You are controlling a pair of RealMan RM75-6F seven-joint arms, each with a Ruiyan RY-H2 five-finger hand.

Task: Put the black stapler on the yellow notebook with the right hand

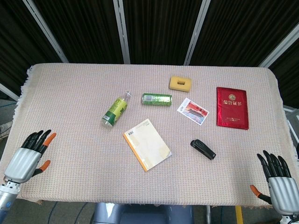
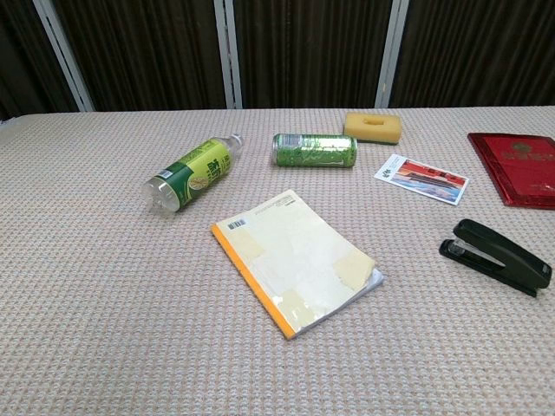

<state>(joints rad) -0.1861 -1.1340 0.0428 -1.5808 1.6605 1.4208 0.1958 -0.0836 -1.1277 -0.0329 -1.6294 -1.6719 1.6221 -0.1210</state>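
Observation:
The black stapler (image 1: 202, 149) (image 2: 495, 256) lies flat on the cloth, right of centre and near the front. The yellow notebook (image 1: 146, 143) (image 2: 294, 259) lies closed at the table's middle, a hand's width left of the stapler. My right hand (image 1: 279, 183) hovers above the front right corner, fingers spread and holding nothing, well to the right of the stapler. My left hand (image 1: 28, 156) hovers above the front left corner, fingers apart and empty. Neither hand shows in the chest view.
A green bottle (image 1: 115, 111) (image 2: 190, 174) and a green can (image 1: 156, 99) (image 2: 314, 150) lie behind the notebook. A yellow sponge (image 1: 181, 83) (image 2: 373, 126), a small card (image 1: 193, 111) (image 2: 421, 178) and a red booklet (image 1: 231, 107) (image 2: 519, 166) lie toward the back right.

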